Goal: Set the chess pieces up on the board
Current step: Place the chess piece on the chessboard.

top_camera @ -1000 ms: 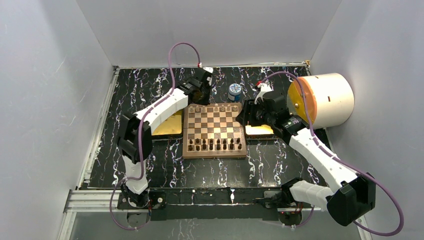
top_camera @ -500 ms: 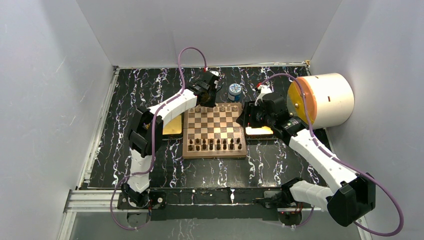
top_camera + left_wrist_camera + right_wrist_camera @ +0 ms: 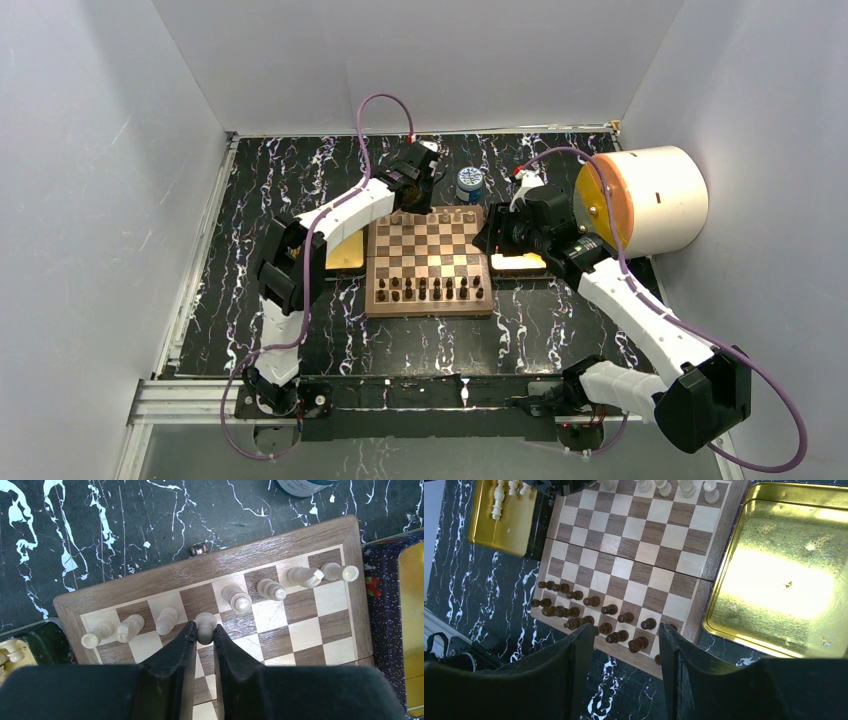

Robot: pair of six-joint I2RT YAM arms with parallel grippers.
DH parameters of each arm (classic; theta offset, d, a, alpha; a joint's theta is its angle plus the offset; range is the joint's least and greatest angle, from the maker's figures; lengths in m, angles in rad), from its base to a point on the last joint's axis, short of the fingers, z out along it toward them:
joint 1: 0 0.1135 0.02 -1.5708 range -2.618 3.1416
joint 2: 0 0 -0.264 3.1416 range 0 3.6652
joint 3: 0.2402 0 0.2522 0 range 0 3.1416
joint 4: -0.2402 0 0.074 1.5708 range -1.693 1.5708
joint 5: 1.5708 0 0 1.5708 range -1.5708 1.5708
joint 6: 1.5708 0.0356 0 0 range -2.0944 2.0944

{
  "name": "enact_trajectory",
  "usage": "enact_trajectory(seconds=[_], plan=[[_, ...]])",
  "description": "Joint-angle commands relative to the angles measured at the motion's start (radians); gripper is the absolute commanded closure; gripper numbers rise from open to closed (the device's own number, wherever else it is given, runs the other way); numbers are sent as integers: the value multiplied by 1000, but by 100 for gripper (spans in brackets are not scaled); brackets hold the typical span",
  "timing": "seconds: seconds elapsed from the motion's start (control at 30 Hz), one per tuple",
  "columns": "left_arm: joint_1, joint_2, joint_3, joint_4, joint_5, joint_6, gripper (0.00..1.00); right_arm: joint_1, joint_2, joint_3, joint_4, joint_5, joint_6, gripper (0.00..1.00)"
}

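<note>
The board (image 3: 428, 258) lies mid-table, and its far edge fills the left wrist view, where the border (image 3: 165, 576) shows. Several cream chess pieces (image 3: 236, 598) stand along that far row. My left gripper (image 3: 204, 632) is shut on a cream chess piece (image 3: 205, 626) over the middle of the row. In the top view the left gripper (image 3: 413, 196) is at the board's far edge. My right gripper (image 3: 623, 632) hangs open and empty above the board's right side, near the gold tray. Cream pieces (image 3: 499, 500) lie in the left gold tray.
Dark brown pieces (image 3: 430, 289) fill the board's near rows. A gold tray (image 3: 519, 262) sits right of the board and another (image 3: 343, 252) left. A small blue-and-white jar (image 3: 469, 184) stands behind the board. A big white cylinder (image 3: 650, 198) is at the right.
The left arm moved a little right along the board's far edge, carrying a cream piece. Over the last half second it moved only slightly. The right arm has not moved.
</note>
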Motion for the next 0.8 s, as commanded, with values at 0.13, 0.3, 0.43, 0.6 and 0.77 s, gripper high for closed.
enact_trajectory(seconds=[0.13,0.3,0.43,0.6,0.77], plan=[[-6,-177,-117,-27,-98,-16,93,-4,-30,-15,42,-7,5,41],[-2,-289,-233,-32,-159,-32,92,-4,-27,-12,43,-15,5,41],[16,-337,-295,-16,-181,-39,91,-4,-30,-20,47,-17,7,41],[47,-319,-307,4,-161,-40,91,-4,-29,-23,49,-24,12,41],[92,-288,-329,41,-118,-69,92,-4,-24,-17,49,-24,10,41]])
